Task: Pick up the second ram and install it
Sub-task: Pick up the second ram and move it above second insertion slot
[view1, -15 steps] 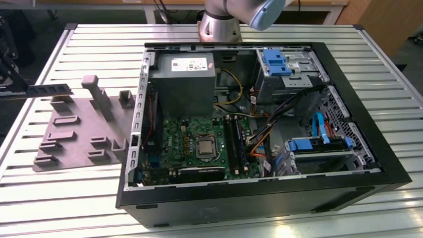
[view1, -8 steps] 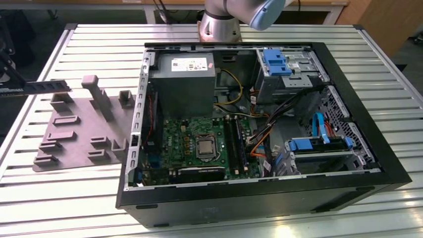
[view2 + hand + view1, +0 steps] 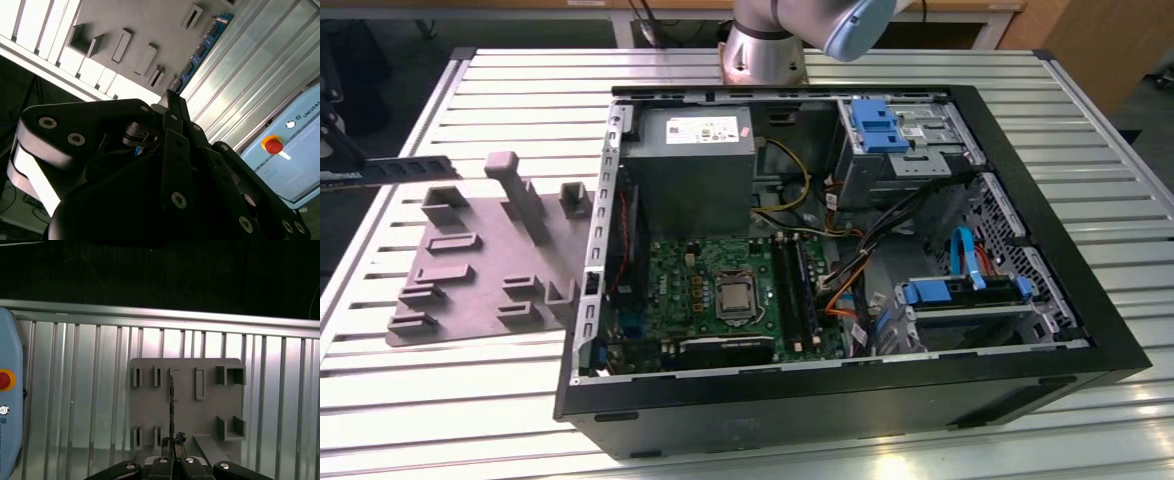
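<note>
1. The fingers [image 3: 174, 120] are clamped partway along the second ram [image 3: 171, 400], held clear of the surface [image 3: 494, 400], with one end of the stick reaching out past the fingertips.
2. The near end sticks out on the other side of the fingers. In the first wrist view the stick shows edge-on as a thin line, so its label is hidden.
3. Its long axis runs straight out from the fingers, far end aimed at the grey holder tray [image 3: 190, 425]. In the exterior view it points towards the exterior view's right.
</note>
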### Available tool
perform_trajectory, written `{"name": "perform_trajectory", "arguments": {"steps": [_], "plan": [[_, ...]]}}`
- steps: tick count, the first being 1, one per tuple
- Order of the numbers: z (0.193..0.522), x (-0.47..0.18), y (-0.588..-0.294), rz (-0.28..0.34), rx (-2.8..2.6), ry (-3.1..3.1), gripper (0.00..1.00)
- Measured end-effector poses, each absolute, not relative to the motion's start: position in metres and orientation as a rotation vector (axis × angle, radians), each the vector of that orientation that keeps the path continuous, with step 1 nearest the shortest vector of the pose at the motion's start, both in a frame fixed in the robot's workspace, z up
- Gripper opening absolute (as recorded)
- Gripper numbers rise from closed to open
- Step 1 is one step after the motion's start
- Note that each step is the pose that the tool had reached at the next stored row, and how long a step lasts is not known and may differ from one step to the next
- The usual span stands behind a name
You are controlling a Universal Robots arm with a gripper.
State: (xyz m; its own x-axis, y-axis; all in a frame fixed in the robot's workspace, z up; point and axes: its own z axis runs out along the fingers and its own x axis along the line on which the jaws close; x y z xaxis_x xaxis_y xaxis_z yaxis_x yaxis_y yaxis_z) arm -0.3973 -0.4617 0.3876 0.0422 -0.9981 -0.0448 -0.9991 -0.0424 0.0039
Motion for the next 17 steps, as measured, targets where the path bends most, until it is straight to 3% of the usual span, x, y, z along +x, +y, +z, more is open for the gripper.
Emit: {"name": "perform_trajectory", "arguments": {"steps": [17], "plan": [[0.403, -0.398, -0.462, 0.053, -2.246, 2.153, 0.12]]}}
